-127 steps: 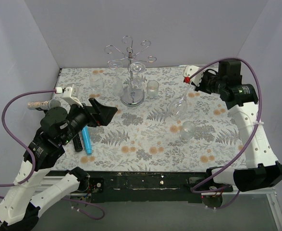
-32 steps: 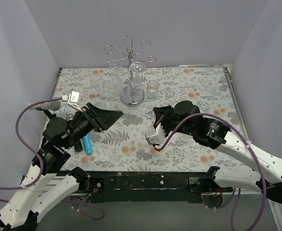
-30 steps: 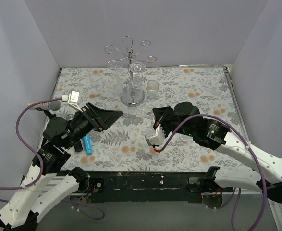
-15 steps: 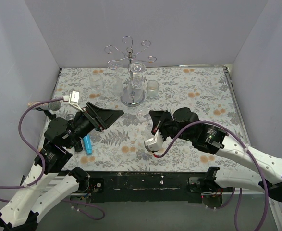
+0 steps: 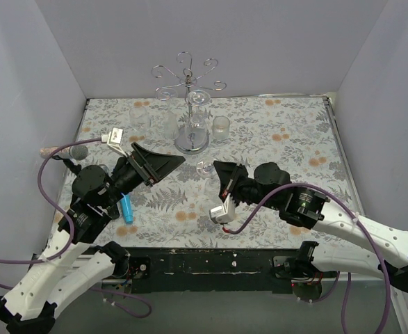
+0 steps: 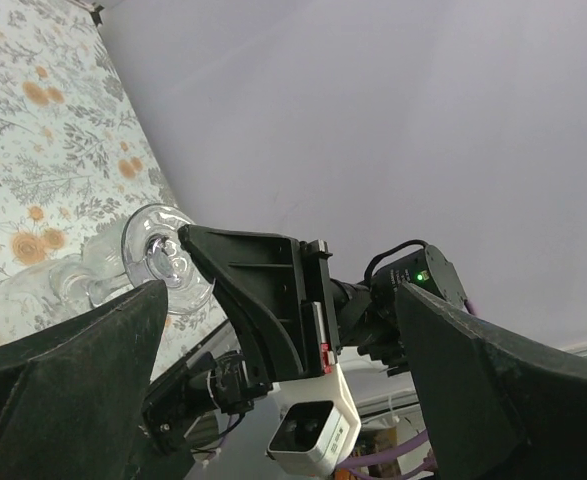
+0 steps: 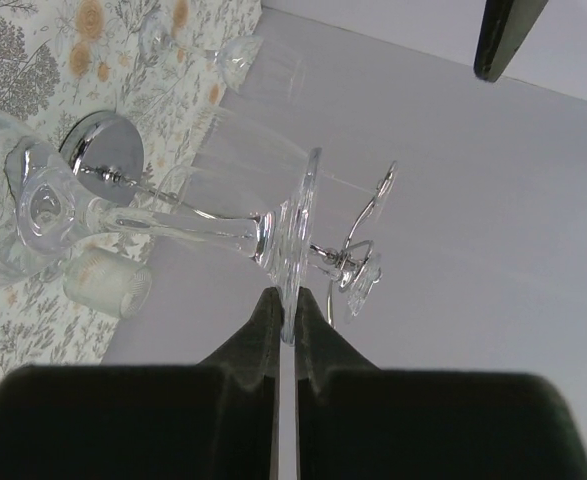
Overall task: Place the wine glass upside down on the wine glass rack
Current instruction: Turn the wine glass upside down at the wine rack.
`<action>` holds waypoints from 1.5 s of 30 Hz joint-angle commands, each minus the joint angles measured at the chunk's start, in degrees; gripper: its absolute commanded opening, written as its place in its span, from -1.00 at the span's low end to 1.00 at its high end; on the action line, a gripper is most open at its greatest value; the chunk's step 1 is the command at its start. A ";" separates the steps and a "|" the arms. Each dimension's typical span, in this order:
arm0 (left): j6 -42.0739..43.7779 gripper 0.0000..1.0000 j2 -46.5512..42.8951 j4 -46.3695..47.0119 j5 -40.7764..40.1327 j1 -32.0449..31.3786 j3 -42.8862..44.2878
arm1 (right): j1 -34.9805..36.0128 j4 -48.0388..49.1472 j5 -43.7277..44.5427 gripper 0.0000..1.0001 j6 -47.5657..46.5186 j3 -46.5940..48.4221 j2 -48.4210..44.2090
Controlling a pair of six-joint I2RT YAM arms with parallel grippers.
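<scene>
The wine glass [image 7: 198, 230] hangs upside down above the table. My right gripper [image 7: 291, 312] is shut on the rim of its round foot [image 5: 205, 167]. Its bowl [image 7: 33, 210] points away toward the cloth. The wine glass rack [image 5: 190, 87], a silver wire stand on a round mirrored base [image 5: 192, 144], stands at the back middle with another glass [image 5: 198, 101] hanging from it. My left gripper [image 5: 165, 165] is open just left of the foot. In the left wrist view the foot [image 6: 163, 260] shows between its spread fingers [image 6: 63, 380].
A short tumbler [image 5: 221, 127] stands right of the rack base and two clear glasses [image 5: 140, 118] stand left of it. A blue tube [image 5: 126, 207] and a dark object lie under my left arm. Walls enclose the table's back and sides.
My right gripper has carried the wine glass left and toward the near edge. My left arm has shifted slightly right, its jaws still wide.
</scene>
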 commanded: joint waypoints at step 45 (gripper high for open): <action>-14.73 -0.19 8.75 20.07 13.00 0.15 -12.27 | 2.54 24.52 -0.30 -0.97 -4.18 -7.02 -2.82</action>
